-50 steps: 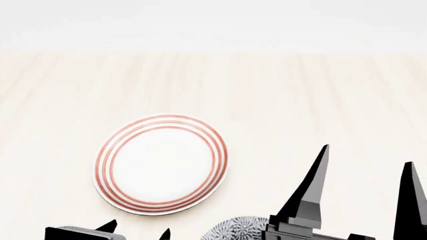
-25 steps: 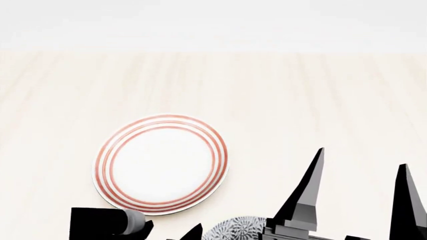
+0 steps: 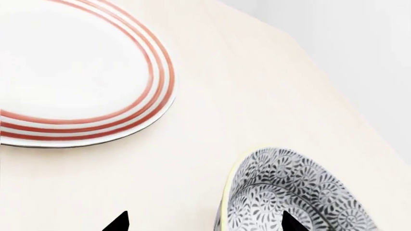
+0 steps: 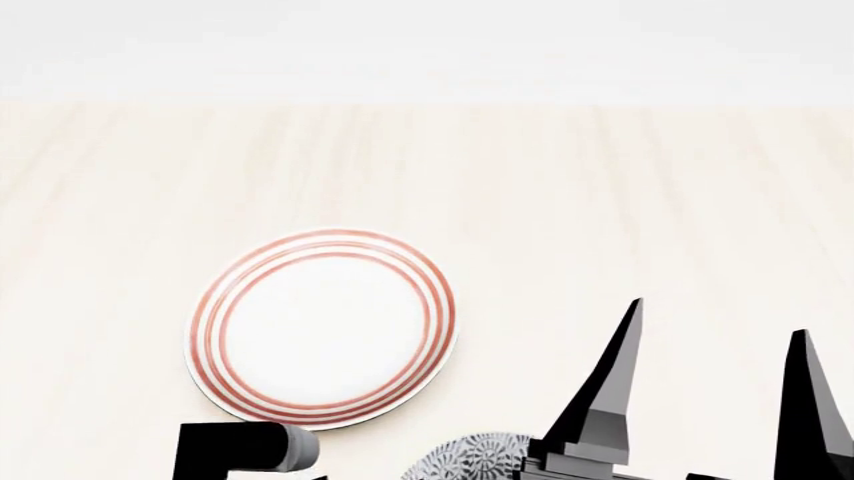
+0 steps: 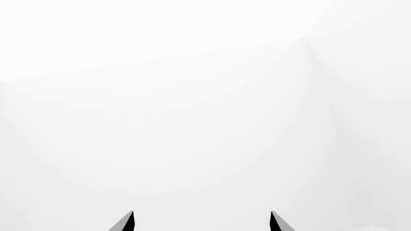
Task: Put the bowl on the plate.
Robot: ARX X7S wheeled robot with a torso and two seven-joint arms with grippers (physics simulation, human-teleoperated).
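The bowl (image 3: pixel 292 195) sits on the pale surface (image 4: pixel 601 200) just beside the plate (image 4: pixel 322 328), rims apart. The left end effector (image 3: pixel 204 222) is spread, apparently straddling the bowl's yellowish rim. The right end effector (image 4: pixel 714 385) stands released over bare surface.

**No legible text in any view**

Checked all three views for lettering, labels, brand marks, numbers, signs. None found.

- Shallow round white plate with three red rings (image 4: pixel 322 329): the rings are plain decoration, no characters, no maker's mark on the visible face.
- Deep round ceramic bowl with grey-and-white floral pattern (image 3: pixel 292 197): pattern is leaves and scrolls only; nothing reads as a letter or digit.
- Pale wood-grain surface (image 4: pixel 601 200): bare grain, no stickers or printing.
- Black robot hands and arm parts: plain, unmarked where they show.
- Right wrist view: near-blank white field, nothing written.
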